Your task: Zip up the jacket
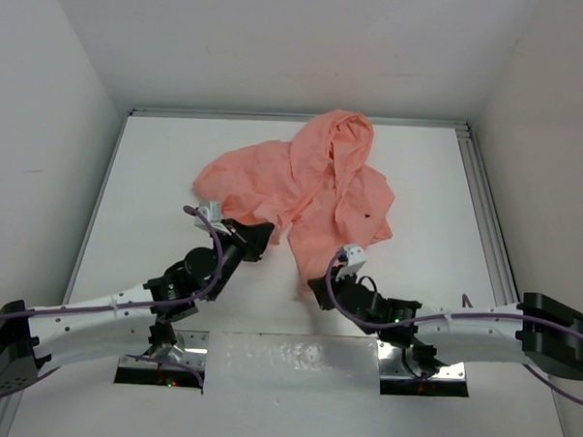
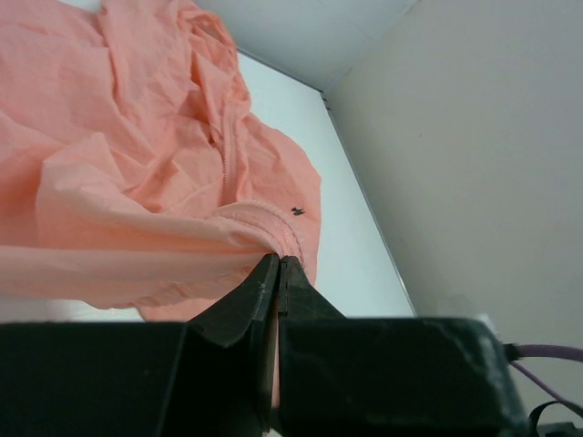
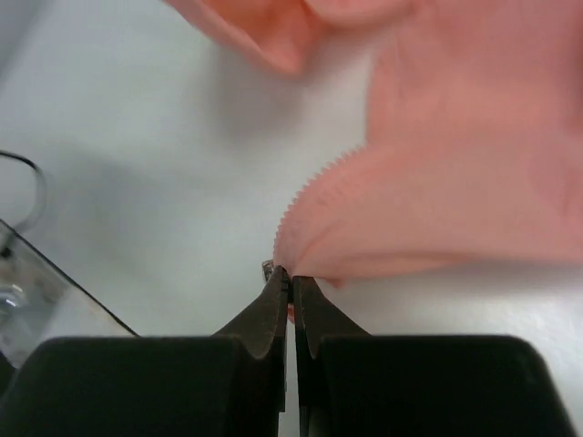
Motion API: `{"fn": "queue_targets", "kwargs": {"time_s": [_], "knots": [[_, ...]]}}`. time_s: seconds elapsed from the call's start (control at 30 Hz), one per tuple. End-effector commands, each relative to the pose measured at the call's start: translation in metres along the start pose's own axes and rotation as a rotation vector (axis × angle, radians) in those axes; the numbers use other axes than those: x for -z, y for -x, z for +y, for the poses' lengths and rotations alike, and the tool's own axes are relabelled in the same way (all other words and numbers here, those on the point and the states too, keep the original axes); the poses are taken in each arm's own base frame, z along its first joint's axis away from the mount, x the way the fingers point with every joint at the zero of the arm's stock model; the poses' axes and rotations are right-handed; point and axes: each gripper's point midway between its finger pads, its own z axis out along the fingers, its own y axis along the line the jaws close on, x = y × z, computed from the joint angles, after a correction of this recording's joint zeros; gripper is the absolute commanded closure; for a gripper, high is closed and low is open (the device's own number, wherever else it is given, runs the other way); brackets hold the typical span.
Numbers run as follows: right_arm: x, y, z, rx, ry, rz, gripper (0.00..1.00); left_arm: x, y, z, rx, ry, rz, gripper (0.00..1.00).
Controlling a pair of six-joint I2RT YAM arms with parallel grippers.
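Observation:
The salmon-pink jacket (image 1: 317, 186) lies crumpled on the white table (image 1: 148, 174), hood toward the far wall. A small dark spot (image 1: 369, 218) shows on its right side. My left gripper (image 1: 258, 238) is shut on the jacket's near hem; in the left wrist view the jaws (image 2: 278, 260) pinch a seamed edge of the fabric (image 2: 137, 182), with the zipper line (image 2: 225, 164) running away above. My right gripper (image 1: 313, 289) is shut on the jacket's lowest corner; in the right wrist view (image 3: 291, 276) it pinches the toothed zipper edge (image 3: 310, 187) beside a small metal piece (image 3: 268, 269).
White walls (image 1: 66, 73) enclose the table on three sides. A metal rail (image 1: 487, 217) runs along the right edge. Both arm bases (image 1: 159, 363) sit at the near edge with purple cables (image 1: 75, 311) along the arms.

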Motion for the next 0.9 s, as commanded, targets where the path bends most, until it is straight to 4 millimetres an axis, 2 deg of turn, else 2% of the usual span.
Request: {"fn": "queue_targets", "kwargs": {"time_s": [0.0,0.13,0.23,0.3,0.4,0.43,0.7,0.87], "knots": [[0.012,0.102,0.051,0.047,0.176,-0.395,1.00,0.001,0.021,-0.033,0.087,-0.104,-0.018,1.00],[0.018,0.132,0.074,0.056,0.260,-0.459,1.00,0.006,0.027,-0.041,0.106,-0.133,-0.016,1.00],[0.009,0.139,0.069,-0.043,0.317,-0.419,1.00,0.012,0.033,-0.042,0.137,-0.157,-0.031,1.00],[0.009,0.150,0.067,-0.156,0.432,-0.390,1.00,0.011,0.032,-0.039,0.129,-0.137,-0.027,1.00],[0.014,0.167,0.073,-0.209,0.562,-0.383,1.00,0.012,0.030,-0.037,0.130,-0.137,-0.025,1.00],[0.018,0.164,0.082,-0.195,0.619,-0.353,1.00,0.012,0.030,-0.039,0.128,-0.144,-0.019,1.00],[0.027,0.174,0.100,-0.218,0.720,-0.350,1.00,0.010,0.024,-0.041,0.137,-0.152,0.000,1.00],[0.034,0.171,0.099,-0.204,0.732,-0.349,1.00,0.010,0.022,-0.041,0.134,-0.153,0.006,1.00]]}}
